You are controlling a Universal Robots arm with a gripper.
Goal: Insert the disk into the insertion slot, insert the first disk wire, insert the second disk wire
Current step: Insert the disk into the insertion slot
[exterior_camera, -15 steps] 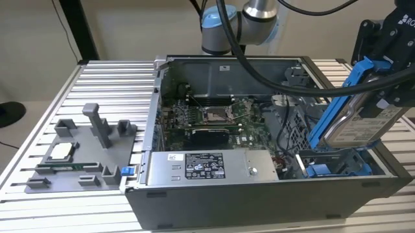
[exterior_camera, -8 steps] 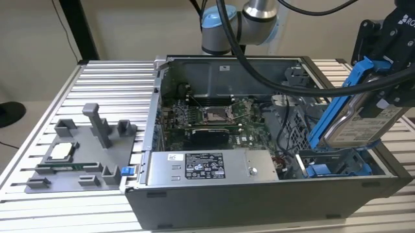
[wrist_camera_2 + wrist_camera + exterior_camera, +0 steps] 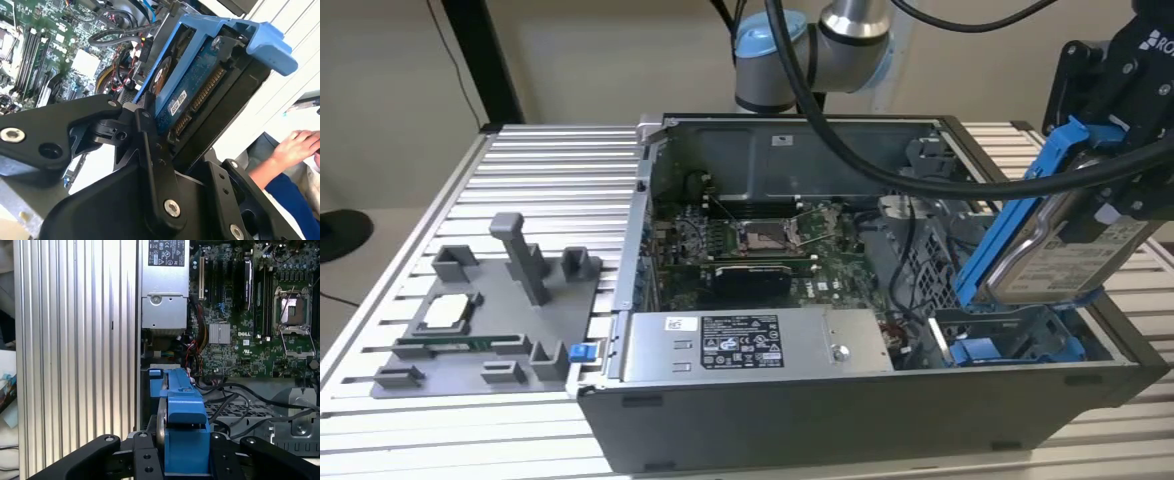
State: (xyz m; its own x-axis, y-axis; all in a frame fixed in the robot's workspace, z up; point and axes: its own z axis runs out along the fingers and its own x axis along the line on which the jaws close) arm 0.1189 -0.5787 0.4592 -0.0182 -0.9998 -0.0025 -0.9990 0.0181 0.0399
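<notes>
Nearest, at the exterior view's lower right, the insertion slot (image 3: pixel 1007 348) sits in the computer case (image 3: pixel 854 425) corner. Just above it the disk (image 3: pixel 1051 258) hangs tilted, not yet seated, with the tool (image 3: pixel 1105 203) clenched on its blue frame. Beyond lies the motherboard (image 3: pixel 761 235), then the ribbed desk (image 3: pixel 547 160).

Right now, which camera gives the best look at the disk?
The exterior view: the disk shows its labelled face and blue frame, tilted above the insertion slot. The second wrist view shows its circuit-board underside; the first wrist view sees it edge-on.
</notes>
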